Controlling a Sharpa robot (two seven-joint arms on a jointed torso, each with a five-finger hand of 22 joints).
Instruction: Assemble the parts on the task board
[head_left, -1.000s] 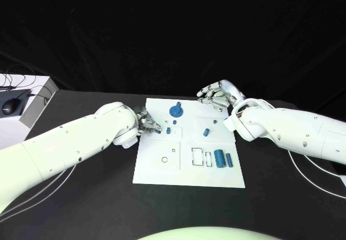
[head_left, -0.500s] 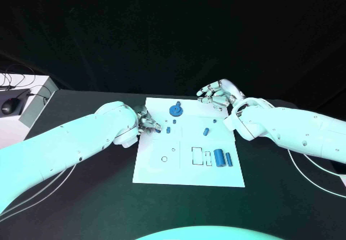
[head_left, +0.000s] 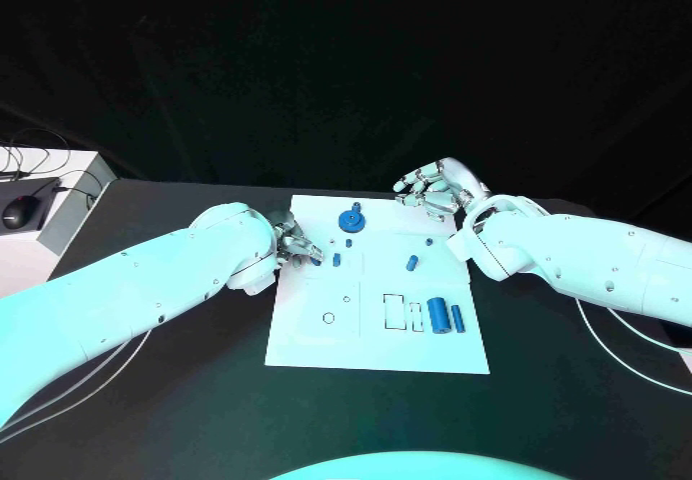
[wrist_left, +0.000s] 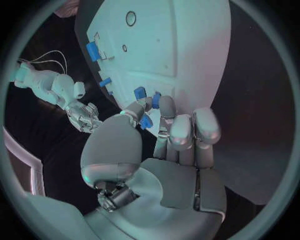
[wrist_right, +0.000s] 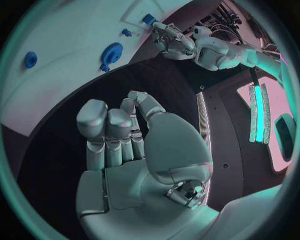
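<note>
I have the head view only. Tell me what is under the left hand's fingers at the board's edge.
Observer: In the left wrist view, a small blue part sits between the left hand's thumb and fingers, just inside the task board's edge. I cannot tell if it is pinched.
Operator: Now report the right hand's palm.
Observer: The right wrist view shows the right hand holding nothing, its fingers drawn together over the black table.

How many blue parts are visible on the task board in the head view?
8: a round part near the far edge, three small parts by the left hand, a small part mid-board, another just beyond it, two upright pieces on the right. Others may hide under the left hand's fingers.
</note>
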